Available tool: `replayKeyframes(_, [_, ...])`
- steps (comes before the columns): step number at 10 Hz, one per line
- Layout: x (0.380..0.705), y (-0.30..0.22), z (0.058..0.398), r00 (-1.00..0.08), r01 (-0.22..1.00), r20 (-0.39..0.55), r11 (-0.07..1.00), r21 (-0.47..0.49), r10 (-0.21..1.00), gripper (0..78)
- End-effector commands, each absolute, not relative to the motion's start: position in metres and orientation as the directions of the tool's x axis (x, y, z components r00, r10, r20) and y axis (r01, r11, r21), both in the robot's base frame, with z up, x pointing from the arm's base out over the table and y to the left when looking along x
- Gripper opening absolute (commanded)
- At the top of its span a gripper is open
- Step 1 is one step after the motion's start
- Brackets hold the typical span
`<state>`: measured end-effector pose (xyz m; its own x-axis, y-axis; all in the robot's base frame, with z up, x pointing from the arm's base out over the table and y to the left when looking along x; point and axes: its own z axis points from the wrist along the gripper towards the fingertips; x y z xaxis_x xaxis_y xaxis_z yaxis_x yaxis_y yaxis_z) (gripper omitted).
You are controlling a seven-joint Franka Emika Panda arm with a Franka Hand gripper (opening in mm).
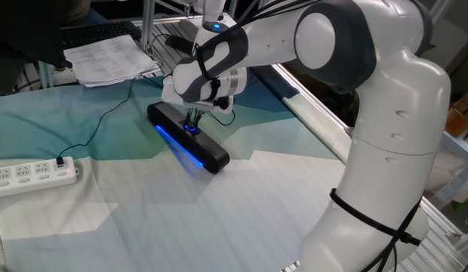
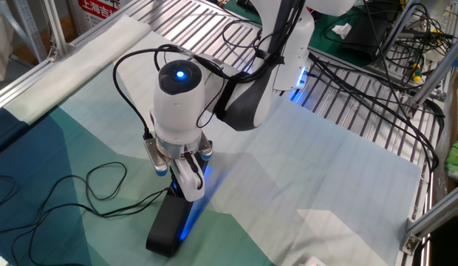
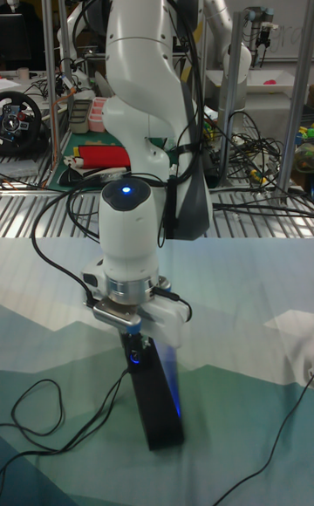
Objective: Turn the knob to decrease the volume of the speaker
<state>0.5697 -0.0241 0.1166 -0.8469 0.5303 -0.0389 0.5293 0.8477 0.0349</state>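
The speaker (image 1: 207, 153) is a long slim black bar lying on the teal cloth, with a blue light strip glowing along its near edge. It also shows in the other fixed view as the speaker (image 2: 168, 224) and in the tall view as the speaker (image 3: 159, 405). Near its middle sits the knob (image 3: 133, 355), small and round with a blue ring; the knob (image 1: 191, 128) glows under the hand. My gripper (image 1: 192, 121) points straight down and is shut on the knob. In the other fixed view the gripper (image 2: 187, 186) hides the knob.
A white power strip (image 1: 34, 174) lies at the left, with a thin black cable (image 1: 106, 117) running to the back, by the papers. Papers (image 1: 106, 59) and a keyboard sit at the back. Looped cable (image 2: 103, 185) lies beside the speaker. Metal slats (image 2: 362, 111) border the cloth.
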Motion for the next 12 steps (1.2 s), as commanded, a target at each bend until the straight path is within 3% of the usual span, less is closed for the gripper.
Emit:
replayKeyframes(1, [0.5479,-0.0163,0.0771,-0.999,-0.037,0.034,0.999,0.000,-0.037,1.2])
replayKeyframes(12, [0.5475,-0.0165,0.0770,-0.982,-0.185,0.033,0.983,0.012,-0.185,1.2])
